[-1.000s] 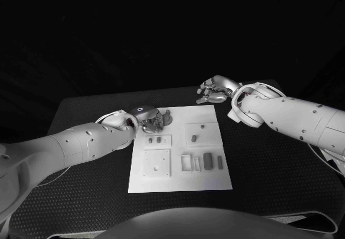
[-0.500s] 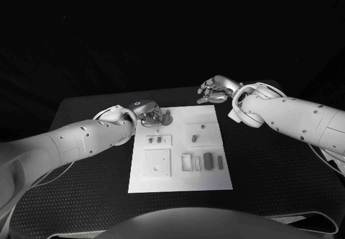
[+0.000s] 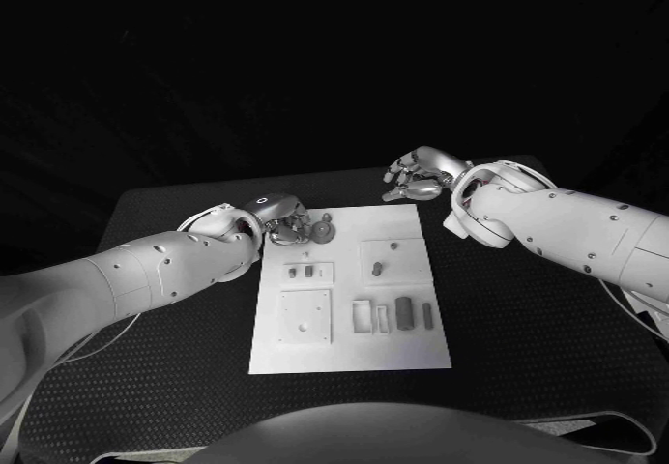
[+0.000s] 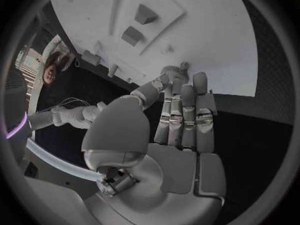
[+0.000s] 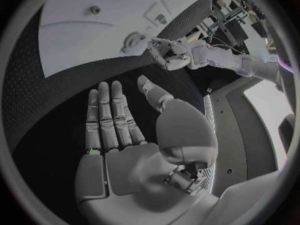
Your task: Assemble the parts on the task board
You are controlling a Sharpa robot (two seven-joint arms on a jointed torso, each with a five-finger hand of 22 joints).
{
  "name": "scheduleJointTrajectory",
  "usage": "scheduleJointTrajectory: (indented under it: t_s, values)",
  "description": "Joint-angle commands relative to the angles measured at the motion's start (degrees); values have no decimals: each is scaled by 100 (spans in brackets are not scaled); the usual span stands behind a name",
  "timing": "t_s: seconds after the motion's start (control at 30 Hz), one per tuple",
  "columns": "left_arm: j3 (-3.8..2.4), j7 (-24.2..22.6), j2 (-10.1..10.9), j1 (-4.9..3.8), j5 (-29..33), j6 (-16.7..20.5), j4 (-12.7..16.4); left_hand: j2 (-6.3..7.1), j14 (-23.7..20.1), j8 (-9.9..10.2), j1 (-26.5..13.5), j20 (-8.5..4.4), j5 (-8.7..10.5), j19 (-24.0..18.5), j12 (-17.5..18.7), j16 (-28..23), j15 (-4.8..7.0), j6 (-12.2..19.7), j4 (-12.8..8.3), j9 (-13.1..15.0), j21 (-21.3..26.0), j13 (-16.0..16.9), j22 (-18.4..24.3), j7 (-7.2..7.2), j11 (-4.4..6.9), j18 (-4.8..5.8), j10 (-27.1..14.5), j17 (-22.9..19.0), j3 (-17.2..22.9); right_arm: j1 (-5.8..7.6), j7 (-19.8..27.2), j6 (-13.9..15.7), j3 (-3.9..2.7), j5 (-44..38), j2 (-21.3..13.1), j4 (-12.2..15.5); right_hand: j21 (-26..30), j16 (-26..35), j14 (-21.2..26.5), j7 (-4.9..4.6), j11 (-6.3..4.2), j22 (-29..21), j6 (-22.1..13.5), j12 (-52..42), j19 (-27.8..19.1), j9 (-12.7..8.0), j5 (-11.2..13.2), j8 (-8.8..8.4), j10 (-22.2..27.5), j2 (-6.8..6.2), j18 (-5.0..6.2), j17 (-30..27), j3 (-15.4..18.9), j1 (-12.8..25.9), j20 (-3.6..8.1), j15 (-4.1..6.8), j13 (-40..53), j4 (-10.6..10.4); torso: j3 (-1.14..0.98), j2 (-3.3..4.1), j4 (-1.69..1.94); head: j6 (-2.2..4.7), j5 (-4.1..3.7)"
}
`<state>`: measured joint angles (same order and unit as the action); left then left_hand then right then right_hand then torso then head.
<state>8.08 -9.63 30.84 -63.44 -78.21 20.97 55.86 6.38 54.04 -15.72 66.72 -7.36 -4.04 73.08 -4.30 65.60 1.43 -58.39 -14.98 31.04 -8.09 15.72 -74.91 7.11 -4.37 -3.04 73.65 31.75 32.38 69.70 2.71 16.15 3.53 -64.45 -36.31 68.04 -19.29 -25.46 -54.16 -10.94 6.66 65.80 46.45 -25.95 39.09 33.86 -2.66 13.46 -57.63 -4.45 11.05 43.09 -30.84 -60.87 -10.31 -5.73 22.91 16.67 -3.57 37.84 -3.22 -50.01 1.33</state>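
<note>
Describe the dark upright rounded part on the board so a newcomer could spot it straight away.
Start at the white rectangular task board in the middle of the black table. In the board's near right quarter a row of small pieces stands side by side. The dark rounded part is the tallest and darkest there, between a pale rectangular frame and a thinner grey sliver.

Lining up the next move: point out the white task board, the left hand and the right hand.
White task board [image 3: 349, 348]: head view, bare near part of the plate.
Silver left hand [image 3: 296, 224]: head view, middle of the hand at the board's far corner.
Silver right hand [image 5: 134, 135]: right wrist view, palm.
</note>
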Motion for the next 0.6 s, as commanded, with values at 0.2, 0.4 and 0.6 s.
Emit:
scheduleJointTrajectory:
  t_s: [0.2, 0.4, 0.6]
  values:
    - [-23, 112, 199, -9, 455, 349, -78, 165, -91, 117, -104, 50, 8, -45, 62, 48, -44, 236, 63, -36, 20, 2, -135, 105, -70, -92, -196, 84, -78, 0, 36, -17, -3, -3, -21, 10, 20, 23, -44, -12, -39, 10, 44, -38, 13, -9, -8, 37, 66, 40, 62, 8, 18, 9, -31, -5, -10, 1, -4, 1, -2, 4, -5]
    - [-127, 135, 363, -89, 984, 309, -78, 339, -85, 197, -233, 96, 46, -7, 61, 107, -92, 435, 122, -55, -27, 14, -143, 190, -131, -167, -435, 160, -246, 0, 34, -11, -3, -3, -36, 11, 21, 25, -44, -12, -39, 10, 44, -39, 13, -10, -8, 37, 67, 39, 63, 10, 18, 8, -31, -5, -12, 1, -2, 1, 0, 55, 0]
    - [-154, 354, 393, -253, 950, 26, -154, 351, -85, 193, -211, 134, 43, -7, 57, 114, -128, 470, 134, -43, -51, 33, -142, 202, -171, -212, -583, 191, -274, 0, 29, -12, -3, -3, -46, 20, 22, 26, -45, -12, -39, 11, 44, -40, 13, -10, -8, 38, 67, 39, 63, 12, 18, 7, -32, -5, -14, 1, -8, -5, 9, 73, 4]
